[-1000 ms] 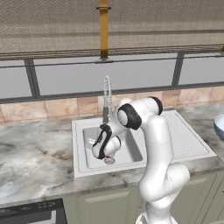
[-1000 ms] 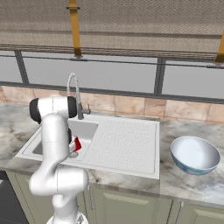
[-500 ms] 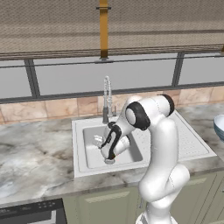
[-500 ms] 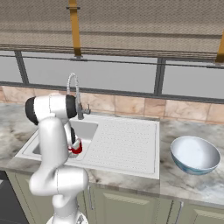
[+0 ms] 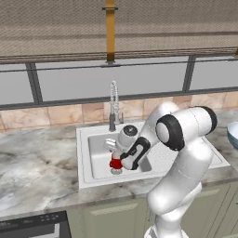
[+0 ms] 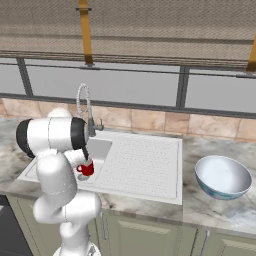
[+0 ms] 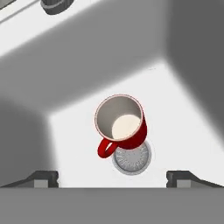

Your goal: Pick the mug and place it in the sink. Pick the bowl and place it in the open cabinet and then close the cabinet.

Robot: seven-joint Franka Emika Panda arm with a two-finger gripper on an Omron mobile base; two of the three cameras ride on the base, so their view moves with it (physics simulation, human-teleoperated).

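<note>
Already the mug [image 5: 115, 164] is seen in the left base view low inside the sink [image 5: 88, 175], just left of the wrist, with the gripper [image 5: 117, 158] directly above it and the faucet [image 5: 113, 104] at the far rim. From the right base view the mug [image 6: 87, 169] is glimpsed beside the forearm, and the bowl [image 6: 222, 177] is found well apart on the counter [image 6: 210, 210] at the right, not yet dealt with. In the hand view the mug [image 7: 120, 125] is shown upright on the basin floor, partly over the drain [image 7: 132, 159], its handle toward the lower left, and the fingertips [image 7: 43, 178] are spread wide to either side, touching nothing (the mug is judged to be released). A tip-over could be caused if the hand is lifted off-line and a finger catches the rim or handle; the faucet could be struck by the elbow on a careless swing toward the bowl.
</note>
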